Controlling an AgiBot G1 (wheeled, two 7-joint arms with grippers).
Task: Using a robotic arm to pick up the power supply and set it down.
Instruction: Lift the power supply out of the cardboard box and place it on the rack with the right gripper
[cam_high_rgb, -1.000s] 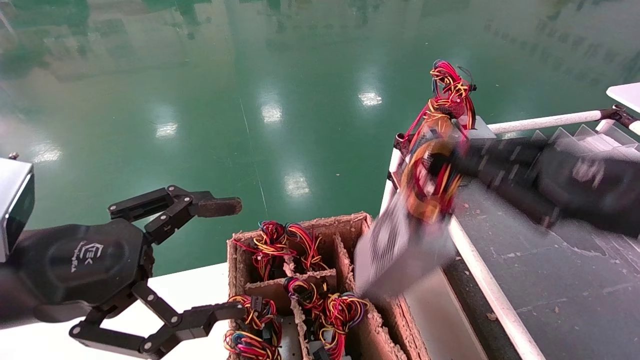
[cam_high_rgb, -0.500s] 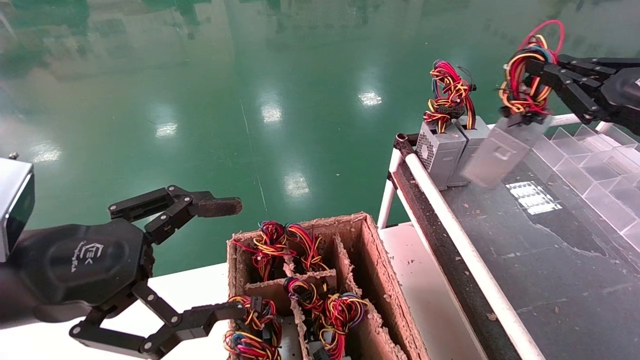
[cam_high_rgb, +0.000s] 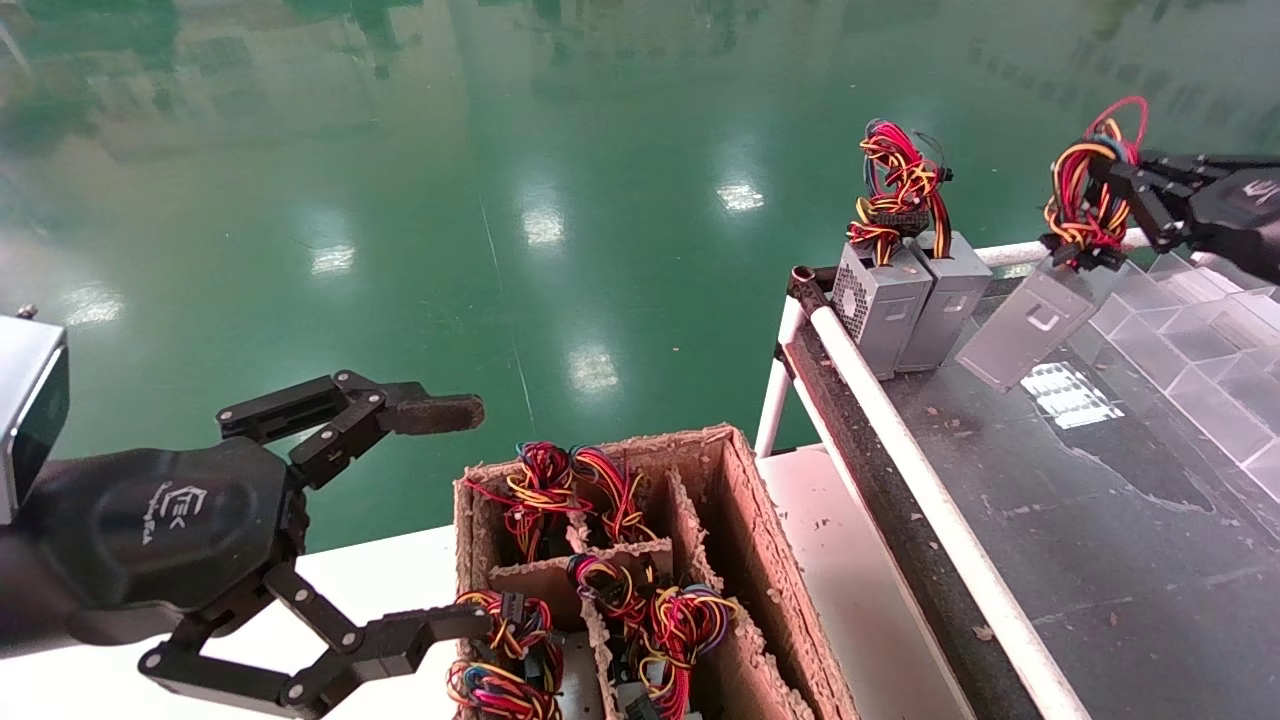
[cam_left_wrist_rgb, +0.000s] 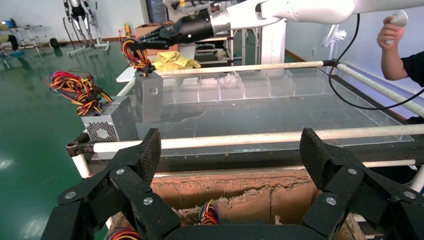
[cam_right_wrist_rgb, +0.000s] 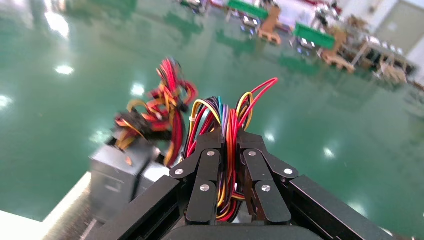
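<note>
The power supply is a small grey metal box with a stamped recess. It hangs tilted over the dark belt, just right of two grey boxes. My right gripper is shut on its red-yellow-orange wire bundle. In the right wrist view the wires run pinched between the right gripper's two black fingers. The left wrist view shows the power supply beside those boxes; whether its lower end touches the belt I cannot tell. My left gripper is parked open at lower left, nothing between its pads.
A vented grey box and a plain one stand at the belt's far left end. A cardboard crate with wire bundles sits below, beside the white rail. Clear dividers line the belt's right. A person's hand is far off.
My right gripper has carried the power supply from over the rail by the crate's right edge rightward and a little lower, and it still hangs in the gripper. The left arm has not moved.
</note>
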